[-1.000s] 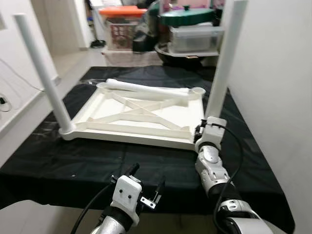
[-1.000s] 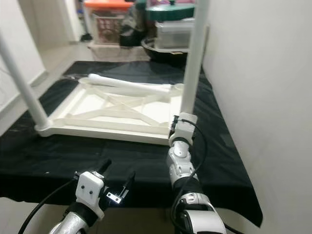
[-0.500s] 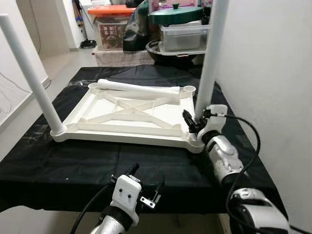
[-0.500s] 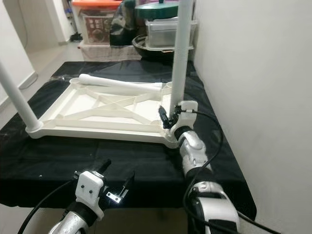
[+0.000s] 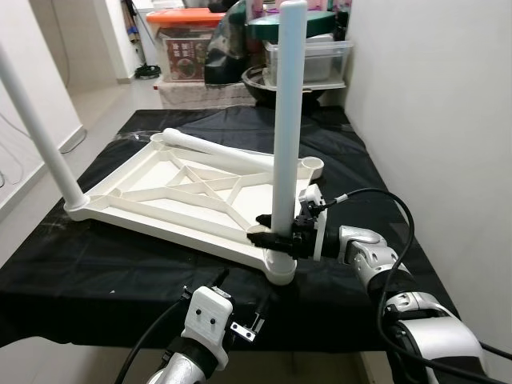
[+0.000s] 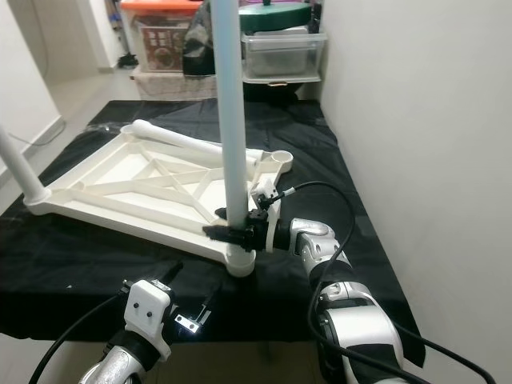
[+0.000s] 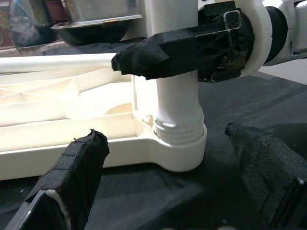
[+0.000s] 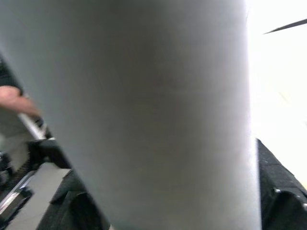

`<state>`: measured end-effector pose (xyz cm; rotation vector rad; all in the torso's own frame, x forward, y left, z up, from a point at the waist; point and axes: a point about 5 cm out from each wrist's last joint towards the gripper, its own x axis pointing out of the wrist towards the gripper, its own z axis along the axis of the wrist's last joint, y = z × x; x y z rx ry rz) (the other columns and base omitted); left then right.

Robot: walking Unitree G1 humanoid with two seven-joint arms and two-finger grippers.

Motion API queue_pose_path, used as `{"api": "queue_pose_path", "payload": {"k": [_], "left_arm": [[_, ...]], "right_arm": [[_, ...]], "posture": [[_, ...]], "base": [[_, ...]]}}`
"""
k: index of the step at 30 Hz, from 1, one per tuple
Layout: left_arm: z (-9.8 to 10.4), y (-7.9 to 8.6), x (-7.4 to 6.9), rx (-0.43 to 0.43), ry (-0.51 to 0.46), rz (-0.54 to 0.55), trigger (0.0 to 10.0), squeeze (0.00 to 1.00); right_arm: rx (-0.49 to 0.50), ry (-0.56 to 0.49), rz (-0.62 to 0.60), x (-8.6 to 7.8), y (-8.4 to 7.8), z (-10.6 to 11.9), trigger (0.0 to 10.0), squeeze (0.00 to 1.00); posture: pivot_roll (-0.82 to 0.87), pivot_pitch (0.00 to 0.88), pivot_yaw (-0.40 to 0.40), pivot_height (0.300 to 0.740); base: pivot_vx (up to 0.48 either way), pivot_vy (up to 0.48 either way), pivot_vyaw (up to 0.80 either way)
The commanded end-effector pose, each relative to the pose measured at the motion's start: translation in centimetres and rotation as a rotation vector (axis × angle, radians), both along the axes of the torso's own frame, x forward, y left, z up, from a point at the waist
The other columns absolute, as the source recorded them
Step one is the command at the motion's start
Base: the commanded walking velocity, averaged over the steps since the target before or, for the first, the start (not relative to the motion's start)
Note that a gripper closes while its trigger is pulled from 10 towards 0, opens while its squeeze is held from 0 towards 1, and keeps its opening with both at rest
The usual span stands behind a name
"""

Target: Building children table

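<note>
An upside-down white table top [image 5: 160, 228] lies on a black cloth. One white leg [image 5: 288, 120] stands in its near right corner socket. My right gripper [image 5: 272, 238] reaches in from the right and is shut on this leg just above the socket [image 7: 180, 143]; the leg [image 8: 153, 115] is pressed close against its camera. A second leg [image 5: 40, 120] stands at the left corner. A loose leg [image 5: 216, 148] lies across the far edge. My left gripper [image 5: 242, 292] hovers low at the table's front edge, open, a short way before that socket, with its fingers [image 7: 72, 167] spread.
The black cloth [image 5: 120, 280] covers the work table up to the white wall [image 5: 432, 120] on the right. Storage boxes [image 5: 188, 56], a clear bin [image 5: 316, 60] and a dark bowl crowd the far end. Bare floor [image 5: 104, 100] runs along the left. A black cable [image 5: 384, 204] loops from my right wrist.
My right gripper has swung round from beside the leg's base and closed on it from the right. The table top has turned, its near right corner now closer and further left.
</note>
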<state>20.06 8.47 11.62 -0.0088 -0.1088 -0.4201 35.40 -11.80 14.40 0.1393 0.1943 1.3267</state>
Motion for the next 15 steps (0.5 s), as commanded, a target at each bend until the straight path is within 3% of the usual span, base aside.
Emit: {"api": "queue_pose_path", "payload": {"k": [1, 2, 4, 6, 7, 9, 11, 12, 13, 14, 15], "left_arm": [[-0.2, 0.1, 0.0, 0.009, 0.016, 0.001, 10.0, 0.0], [-0.2, 0.1, 0.0, 0.009, 0.016, 0.001, 10.0, 0.0], [-0.2, 0.1, 0.0, 0.009, 0.017, 0.001, 10.0, 0.0], [-0.3, 0.1, 0.0, 0.007, 0.019, 0.001, 10.0, 0.0], [-0.3, 0.1, 0.0, 0.007, 0.019, 0.001, 10.0, 0.0], [-0.3, 0.1, 0.0, 0.006, 0.02, 0.001, 10.0, 0.0], [-0.3, 0.1, 0.0, 0.006, 0.019, 0.003, 10.0, 0.0], [-0.3, 0.1, 0.0, 0.006, 0.02, 0.003, 10.0, 0.0], [-0.3, 0.1, 0.0, 0.006, 0.02, 0.003, 10.0, 0.0], [-0.3, 0.2, 0.0, 0.007, 0.02, 0.003, 10.0, 0.0], [-0.3, 0.2, 0.0, 0.007, 0.02, 0.003, 10.0, 0.0]], "right_arm": [[0.006, -0.006, 0.05, 0.0, 1.1, 0.3, 4.7, 0.0], [0.011, -0.024, 0.047, 0.0, 1.4, 0.3, 0.0, 0.0], [0.015, -0.033, 0.049, -0.1, 1.5, 0.3, 0.0, 0.0], [-0.019, -0.07, -0.095, 0.5, 1.8, -0.2, 0.0, 0.0], [-0.019, -0.07, -0.095, 0.5, 1.8, -0.2, 0.0, 0.0], [-0.081, -0.1, -0.312, 1.3, 1.6, -0.8, 0.0, 0.0], [-0.123, -0.121, -0.449, 1.8, 1.1, -1.0, 0.0, 0.0], [-0.163, -0.127, -0.632, 2.4, 0.1, -1.2, 0.0, 0.0], [-0.163, -0.127, -0.632, 2.4, 0.1, -1.2, 0.0, 0.0], [-0.188, -0.122, -0.826, 2.9, -1.2, -1.2, 0.0, 0.0], [-0.188, -0.122, -0.826, 2.9, -1.2, -1.2, 0.0, 0.0]], "posture": [[0.02, 0.0, 0.005, 0.74], [0.02, 0.0, 0.005, 0.74], [0.02, 0.0, 0.005, 0.74], [0.02, 0.0, 0.003, 0.74], [0.02, 0.0, 0.003, 0.74], [0.02, 0.0, 0.003, 0.74], [0.02, 0.0, 0.003, 0.74], [0.01, 0.0, 0.005, 0.74], [0.01, 0.0, 0.005, 0.74], [0.01, 0.0, 0.005, 0.74], [0.01, 0.0, 0.005, 0.74]], "base": [[0.0, 0.0, 0.0], [0.0, 0.0, 0.0], [0.0, 0.0, 0.0], [0.0, 0.0, 0.0], [0.0, 0.0, 0.0], [0.0, 0.0, 0.0], [0.0, 0.0, 0.0], [0.0, 0.0, 0.0], [0.0, 0.0, 0.0], [0.0, 0.0, 0.0], [0.0, 0.0, 0.0]]}}
